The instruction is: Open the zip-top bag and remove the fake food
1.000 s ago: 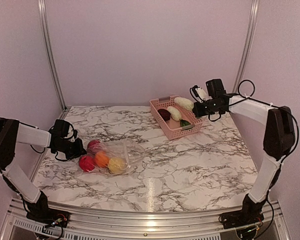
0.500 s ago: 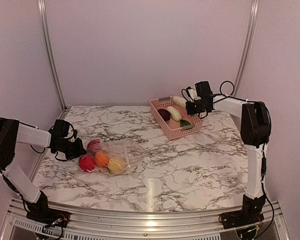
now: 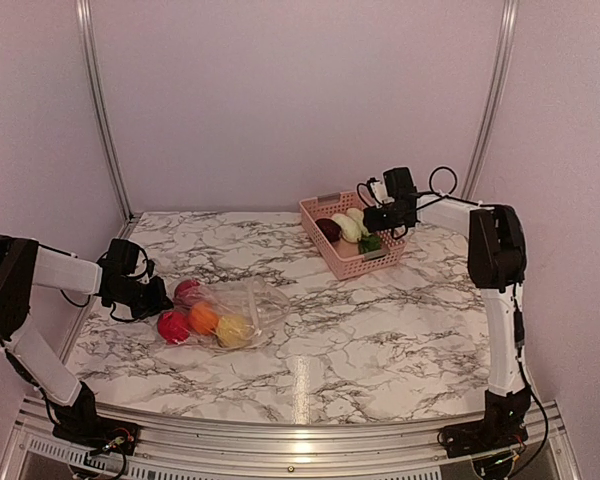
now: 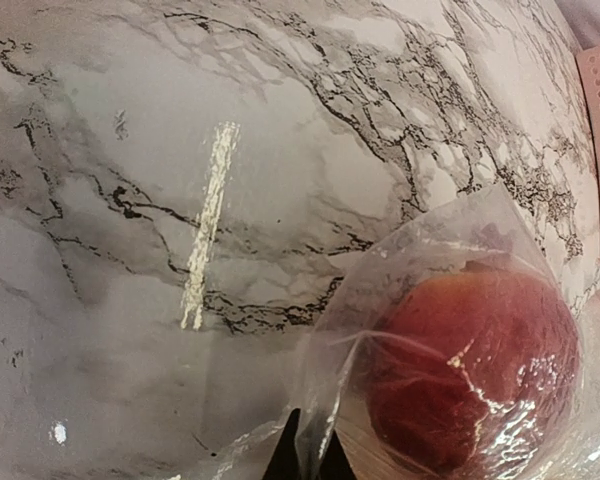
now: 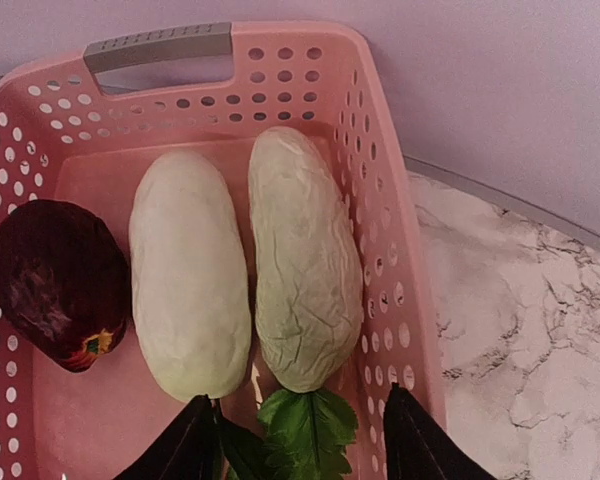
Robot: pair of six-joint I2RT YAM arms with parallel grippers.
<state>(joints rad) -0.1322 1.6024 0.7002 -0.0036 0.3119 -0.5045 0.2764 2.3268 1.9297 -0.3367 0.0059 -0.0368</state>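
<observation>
Left gripper (image 4: 305, 462) clamps tight on the clear crinkly zip-top bag (image 3: 255, 300), right gripper (image 5: 298, 440) hangs spread wide over pale plastic vegetables (image 5: 190, 285) in the pink perforated basket (image 5: 382, 190).

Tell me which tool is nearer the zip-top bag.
Left. The left tool pinches the edge of the zip-top bag; the right tool hovers over the pink basket, far from it.

Most of the desk (image 3: 400, 330) lies bare, and the middle, front and right give a claw free passage. On the left the bag (image 3: 235, 310) lies in the way, with the left claw (image 3: 160, 298) at its end. At the back stands the basket (image 3: 370, 264), its walls and two pale pieces (image 5: 190, 290) crowding the spread right claw (image 5: 300, 440). Bag and basket lie well apart.
</observation>
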